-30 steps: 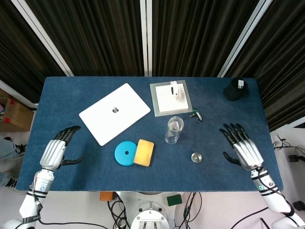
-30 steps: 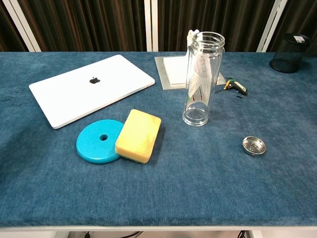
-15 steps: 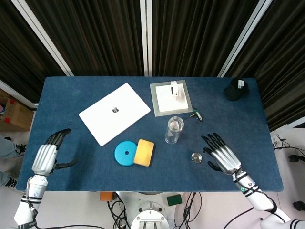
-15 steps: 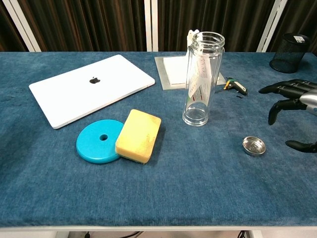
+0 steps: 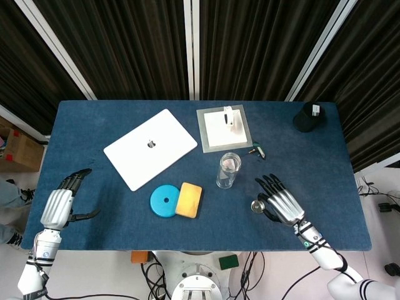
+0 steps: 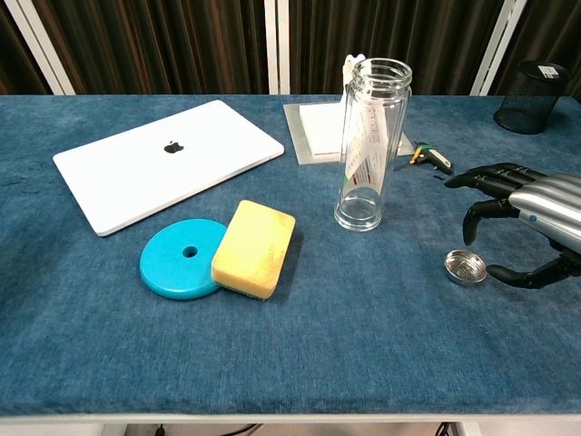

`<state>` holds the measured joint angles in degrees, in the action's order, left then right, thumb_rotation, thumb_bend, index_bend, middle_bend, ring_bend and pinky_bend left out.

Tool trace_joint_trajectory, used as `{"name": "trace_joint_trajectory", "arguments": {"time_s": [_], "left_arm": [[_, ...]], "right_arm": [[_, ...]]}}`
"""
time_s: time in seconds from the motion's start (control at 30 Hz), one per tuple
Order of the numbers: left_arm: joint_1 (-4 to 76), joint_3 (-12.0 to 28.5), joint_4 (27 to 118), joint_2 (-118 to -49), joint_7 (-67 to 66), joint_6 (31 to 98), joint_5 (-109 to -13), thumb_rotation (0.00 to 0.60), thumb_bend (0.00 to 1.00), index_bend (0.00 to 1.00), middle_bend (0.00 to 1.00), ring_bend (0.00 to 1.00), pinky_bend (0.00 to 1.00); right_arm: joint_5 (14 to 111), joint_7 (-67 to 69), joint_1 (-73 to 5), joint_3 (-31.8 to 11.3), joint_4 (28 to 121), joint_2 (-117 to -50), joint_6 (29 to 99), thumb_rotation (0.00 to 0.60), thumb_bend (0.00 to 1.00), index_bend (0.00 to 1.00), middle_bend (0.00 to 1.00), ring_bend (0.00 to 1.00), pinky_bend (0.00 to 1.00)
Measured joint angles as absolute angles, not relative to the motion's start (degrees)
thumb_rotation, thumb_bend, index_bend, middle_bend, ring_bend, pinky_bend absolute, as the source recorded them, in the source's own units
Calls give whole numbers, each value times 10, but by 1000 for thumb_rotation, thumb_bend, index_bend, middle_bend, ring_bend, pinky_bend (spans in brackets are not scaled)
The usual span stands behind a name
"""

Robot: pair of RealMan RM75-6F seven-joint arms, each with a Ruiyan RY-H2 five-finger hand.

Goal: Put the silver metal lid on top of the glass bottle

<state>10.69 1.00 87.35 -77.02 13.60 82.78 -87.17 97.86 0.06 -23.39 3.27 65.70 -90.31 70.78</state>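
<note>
The clear glass bottle (image 5: 229, 170) (image 6: 370, 147) stands upright and uncapped near the table's middle. The small silver metal lid (image 5: 257, 205) (image 6: 466, 267) lies on the blue cloth to the bottle's right, hollow side up. My right hand (image 5: 279, 200) (image 6: 531, 219) hovers just right of the lid, fingers spread and thumb low beside it; I cannot tell whether it touches the lid. It holds nothing. My left hand (image 5: 60, 204) stays at the table's left front edge, fingers apart and empty; the chest view does not show it.
A white laptop (image 5: 150, 148) (image 6: 168, 161) lies closed at the left. A blue disc (image 5: 164, 200) and a yellow sponge (image 5: 189, 199) sit in front of it. Behind the bottle is a white pad (image 5: 224, 127); a small green tool (image 5: 257, 150) and a black mesh cup (image 5: 308, 117) stand further right.
My right hand has travelled left across the table from the right edge and now sits right beside the lid. My left hand drew back slightly toward the left front edge.
</note>
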Motion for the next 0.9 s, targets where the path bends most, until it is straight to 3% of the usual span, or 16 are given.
{"name": "trace_joint_trajectory", "arguments": {"time_s": [0.27,0.9], "left_arm": [[105,12,868,-772,139,827,-873,600,4,129,135,113,178],[105,15,864,-772,141,821,-873,600,4,130,135,112,178]], "right_arm": [[983,19,-240,36,638,-915,711,600,376,502,62,0,0],[980,30,-243,38,610,-937,721,600,380,534,75,0,0]]}}
